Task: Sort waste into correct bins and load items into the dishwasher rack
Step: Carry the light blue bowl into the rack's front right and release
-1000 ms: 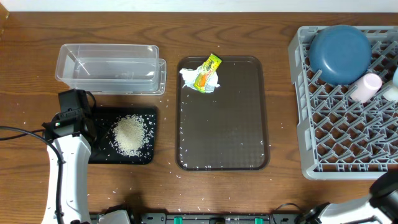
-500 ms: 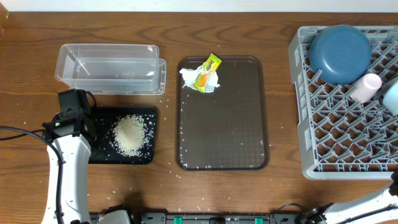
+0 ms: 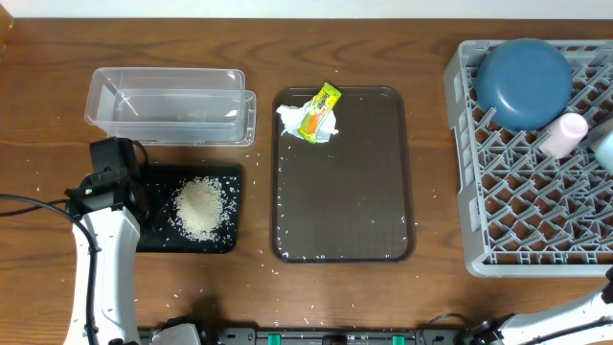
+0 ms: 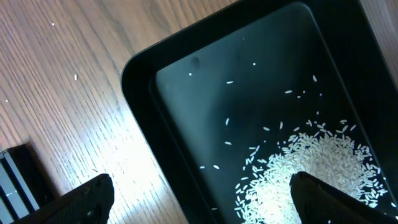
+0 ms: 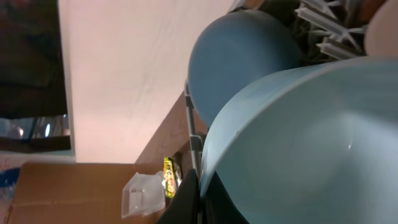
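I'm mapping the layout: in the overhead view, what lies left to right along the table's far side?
clear tub → crumpled tissue with wrapper → dark-blue dish → pink cup → light-blue bowl

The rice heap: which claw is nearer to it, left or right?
Left. The left claw hangs open over the black tray, beside the rice heap. The right claw is far off at the grey rack, shut on the light-blue bowl.
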